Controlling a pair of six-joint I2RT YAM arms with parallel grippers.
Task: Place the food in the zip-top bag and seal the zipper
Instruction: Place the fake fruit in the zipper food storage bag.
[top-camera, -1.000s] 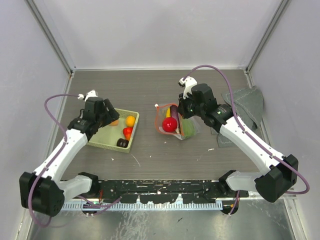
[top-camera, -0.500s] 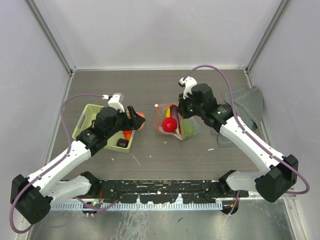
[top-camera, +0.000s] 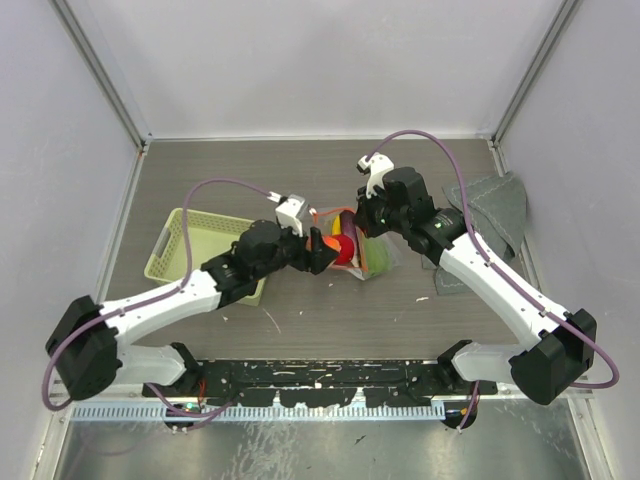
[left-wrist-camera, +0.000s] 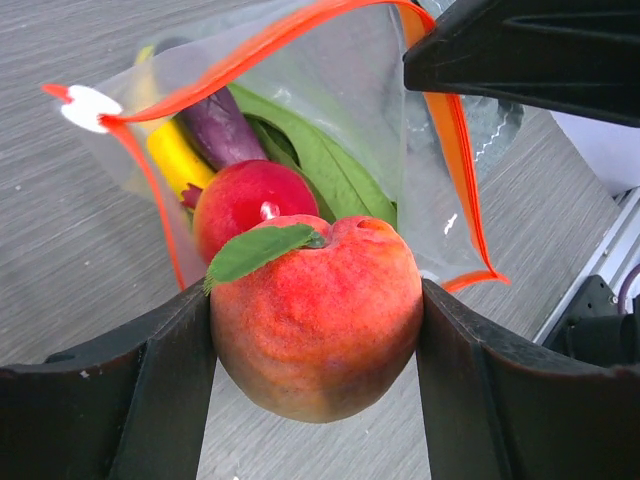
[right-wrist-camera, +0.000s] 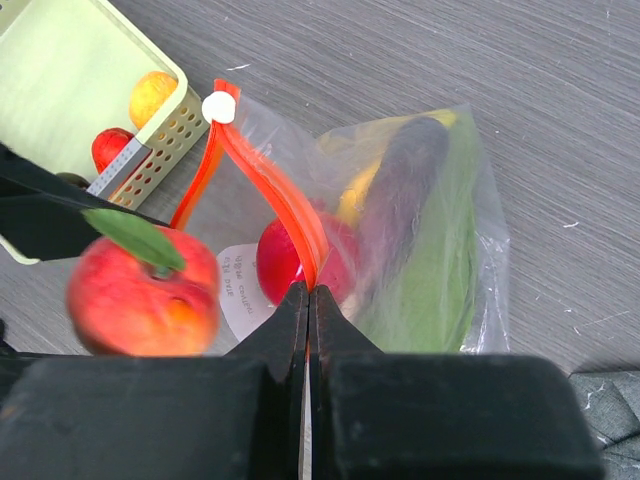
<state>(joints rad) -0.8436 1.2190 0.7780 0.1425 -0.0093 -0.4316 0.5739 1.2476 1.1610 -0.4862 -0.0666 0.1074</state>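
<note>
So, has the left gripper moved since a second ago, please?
Yes: the left gripper carried a peach rightward from the basket to the zip-top bag.

Left arm (top-camera: 170, 300) and right arm (top-camera: 495, 285) share white links, black joints, purple cables (top-camera: 235, 183).

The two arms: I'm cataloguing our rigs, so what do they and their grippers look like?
Both the left arm and right arm have white tube-like links between chunky black joint housings. A thin purple cable loops along each, and the fingers are flat matte black.
</note>
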